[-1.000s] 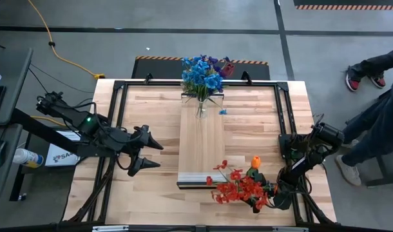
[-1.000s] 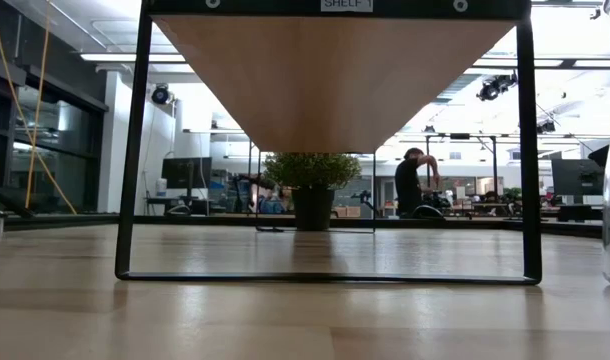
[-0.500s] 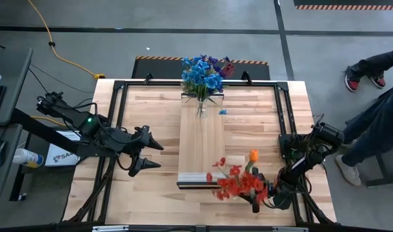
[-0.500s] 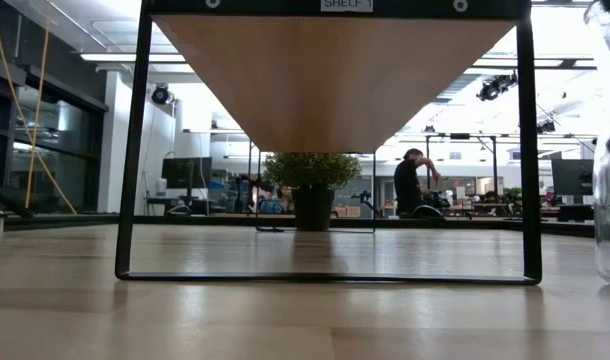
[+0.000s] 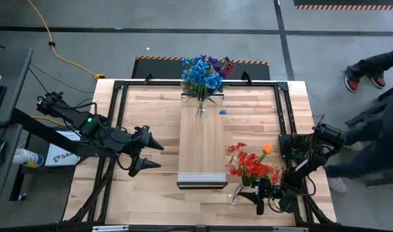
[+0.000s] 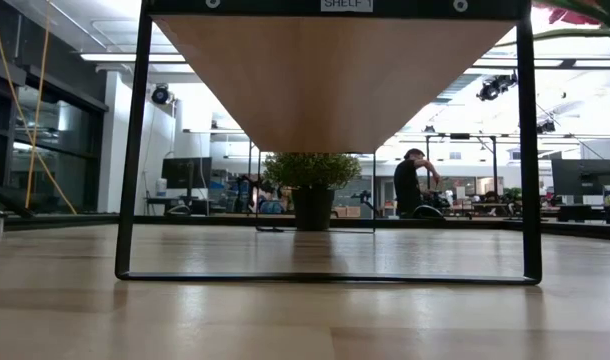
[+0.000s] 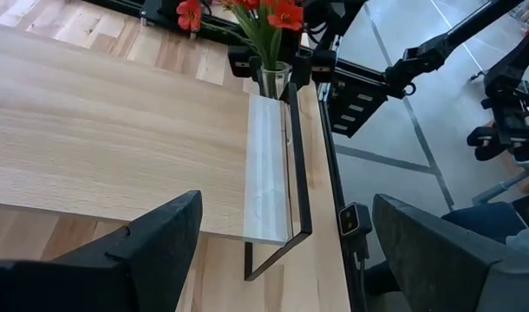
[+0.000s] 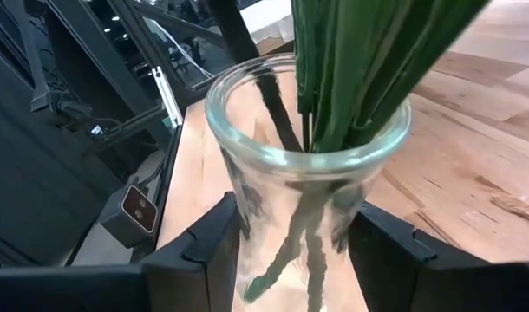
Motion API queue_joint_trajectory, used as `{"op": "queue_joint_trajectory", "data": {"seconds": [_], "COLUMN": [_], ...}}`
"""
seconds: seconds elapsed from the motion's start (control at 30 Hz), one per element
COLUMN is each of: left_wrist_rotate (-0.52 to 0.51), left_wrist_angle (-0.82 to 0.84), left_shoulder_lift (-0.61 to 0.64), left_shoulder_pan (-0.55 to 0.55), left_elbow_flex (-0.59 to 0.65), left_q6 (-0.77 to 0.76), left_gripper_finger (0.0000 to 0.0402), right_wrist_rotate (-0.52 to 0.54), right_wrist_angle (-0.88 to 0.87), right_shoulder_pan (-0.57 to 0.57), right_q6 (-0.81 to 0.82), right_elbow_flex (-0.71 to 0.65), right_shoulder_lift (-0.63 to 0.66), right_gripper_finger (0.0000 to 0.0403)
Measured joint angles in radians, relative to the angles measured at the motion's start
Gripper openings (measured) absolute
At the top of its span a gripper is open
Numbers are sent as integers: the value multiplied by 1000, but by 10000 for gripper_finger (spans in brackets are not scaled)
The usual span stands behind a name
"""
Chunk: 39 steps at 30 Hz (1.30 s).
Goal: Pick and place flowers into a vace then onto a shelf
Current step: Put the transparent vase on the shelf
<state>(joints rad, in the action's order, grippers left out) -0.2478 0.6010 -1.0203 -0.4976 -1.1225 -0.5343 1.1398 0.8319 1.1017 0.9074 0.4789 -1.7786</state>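
My right gripper [image 8: 290, 251] clasps the glass vase [image 8: 303, 173] of red flowers [image 5: 251, 166] just beside the shelf [image 5: 201, 138]'s metallic end, my left gripper [image 5: 151, 154] gaping empty across it.

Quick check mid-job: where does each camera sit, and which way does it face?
High: overhead, straight down; both arms, shelf.
Low: tabletop height, looking under the shelf into the room; no arm shows.
Left wrist: past open left gripper toward the shelf end.
Right wrist: right gripper around the vase.
Shared: red flowers, high and left wrist.
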Motion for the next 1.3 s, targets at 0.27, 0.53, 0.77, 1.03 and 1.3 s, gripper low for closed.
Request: {"op": "queue_joint_trajectory", "data": {"seconds": [0.27,0.53,0.77,1.03,1.3], "left_wrist_rotate": [0,0,0,0,0], "left_wrist_angle": [-6,-8,-9,-10,-30], "left_shoulder_lift": [0,0,0,0,0], "left_shoulder_pan": [0,0,0,0,0], "left_elbow_flex": [0,0,0,0,0], "left_q6": [0,0,0,0,3], "left_gripper_finger": [369,369,369,369,369], "right_wrist_rotate": [34,59,72,155,272], "right_wrist_angle": [-3,-8,-3,-13,-106], "right_shoulder_pan": [7,7,9,55,104], "right_q6": [-15,-64,-71,-141,-338], "right_elbow_flex": [1,42,61,106,147], "right_shoulder_lift": [-1,-2,0,41,214], "right_gripper_finger": [164,163,163,163,163]}}
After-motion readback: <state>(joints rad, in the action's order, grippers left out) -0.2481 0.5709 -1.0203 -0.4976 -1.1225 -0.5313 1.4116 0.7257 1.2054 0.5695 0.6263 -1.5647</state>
